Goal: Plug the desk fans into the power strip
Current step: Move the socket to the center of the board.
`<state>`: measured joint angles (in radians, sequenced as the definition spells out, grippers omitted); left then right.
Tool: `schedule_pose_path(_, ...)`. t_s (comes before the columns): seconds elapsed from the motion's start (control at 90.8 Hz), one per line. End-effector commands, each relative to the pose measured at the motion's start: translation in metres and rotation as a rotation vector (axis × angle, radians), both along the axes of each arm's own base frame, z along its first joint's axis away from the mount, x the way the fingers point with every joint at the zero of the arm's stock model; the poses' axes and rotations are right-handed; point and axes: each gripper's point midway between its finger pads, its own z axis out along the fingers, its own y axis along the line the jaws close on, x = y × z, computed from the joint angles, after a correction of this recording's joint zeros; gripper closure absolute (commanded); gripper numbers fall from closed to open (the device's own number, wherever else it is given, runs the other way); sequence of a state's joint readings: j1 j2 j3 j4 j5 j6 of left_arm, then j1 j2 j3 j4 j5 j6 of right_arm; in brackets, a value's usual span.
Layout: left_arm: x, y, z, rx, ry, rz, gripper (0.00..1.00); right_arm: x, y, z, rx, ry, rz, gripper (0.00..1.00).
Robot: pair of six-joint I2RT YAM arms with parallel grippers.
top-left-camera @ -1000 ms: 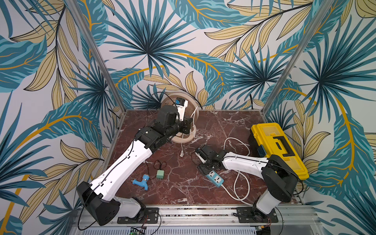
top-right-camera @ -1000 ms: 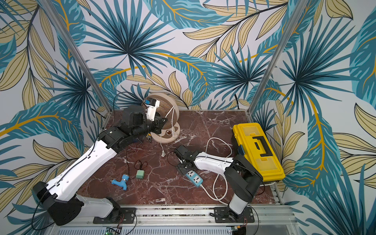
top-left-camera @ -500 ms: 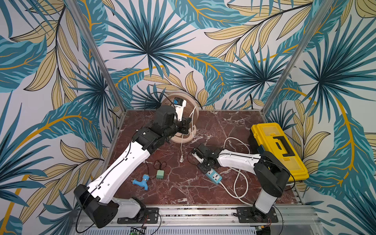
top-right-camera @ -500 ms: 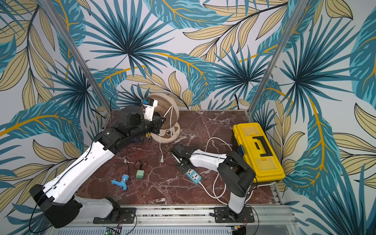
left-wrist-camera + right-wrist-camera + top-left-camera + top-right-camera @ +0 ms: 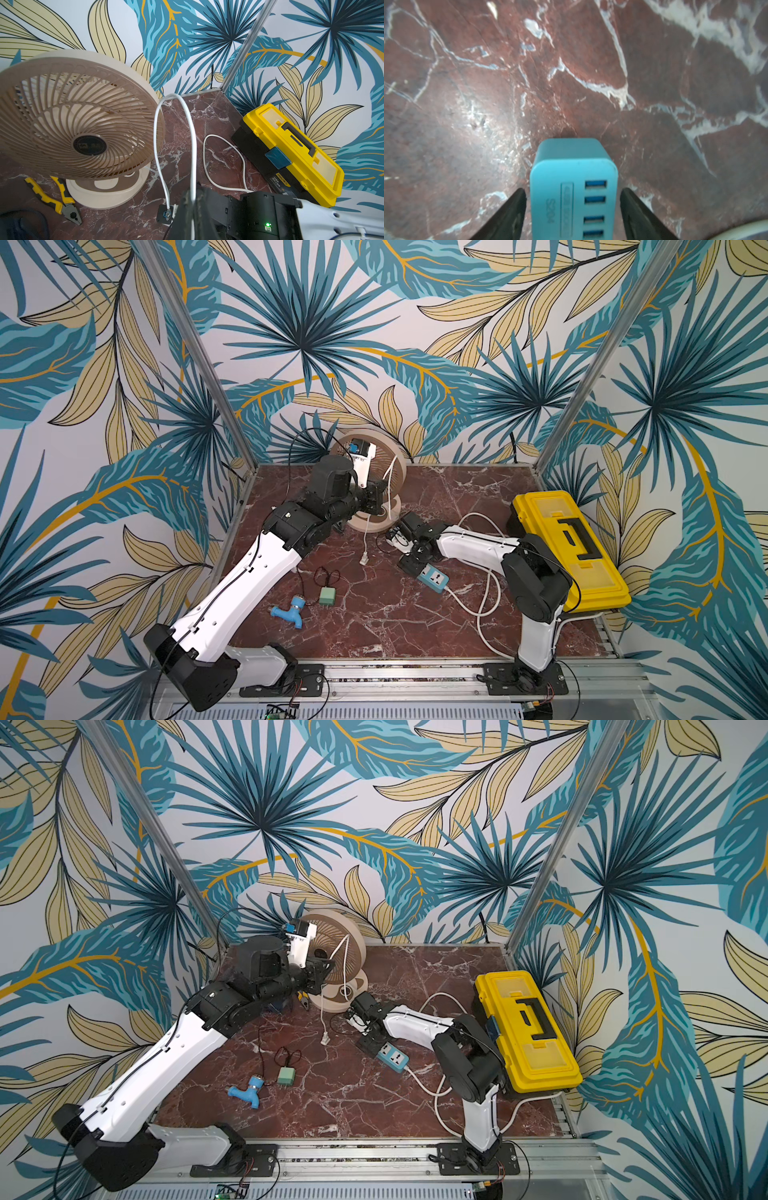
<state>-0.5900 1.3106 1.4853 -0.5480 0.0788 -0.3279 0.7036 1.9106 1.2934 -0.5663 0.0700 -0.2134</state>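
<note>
Jaws on right gripper [image 5: 573,190] now spread, clear of both sides of the short light-blue plastic power strip [image 5: 430,576]; strip has shifted up-frame, nearer the dangling white plug [image 5: 364,560], centre frame. Left gripper [image 5: 192,199], raised beside the beige round fan [image 5: 83,116], stays pinched on its white cord [image 5: 193,135]. Insertion pending.

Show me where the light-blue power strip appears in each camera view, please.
In both top views: the power strip lies mid-table, one end under the right tool.
Left wrist: not seen in it.
Right wrist: its USB end sits between that tool's fingers.
Shared landmark: the red marble table.
</note>
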Motion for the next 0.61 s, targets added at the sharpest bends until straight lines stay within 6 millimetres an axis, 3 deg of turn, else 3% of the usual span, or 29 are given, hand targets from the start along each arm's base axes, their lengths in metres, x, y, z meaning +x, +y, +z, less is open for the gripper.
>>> schedule_pose_path(0.0,-0.006,0.005,0.007,-0.004,-0.021,-0.019,1.0,-0.019,0.002,0.025,0.056,0.015,0.035,0.16)
schedule_pose_path(0.231,-0.017,-0.004,0.022,-0.051,-0.028,-0.152,1.0,-0.033,0.02,0.068,0.315,-0.053,0.029,0.1)
schedule_pose_path(0.408,-0.032,-0.013,0.034,-0.066,-0.02,-0.266,1.0,-0.053,0.044,0.084,0.505,-0.083,0.199,0.19)
schedule_pose_path(0.595,-0.043,-0.022,0.043,-0.119,0.005,-0.379,1.0,-0.052,0.062,0.092,0.6,-0.17,0.331,0.28)
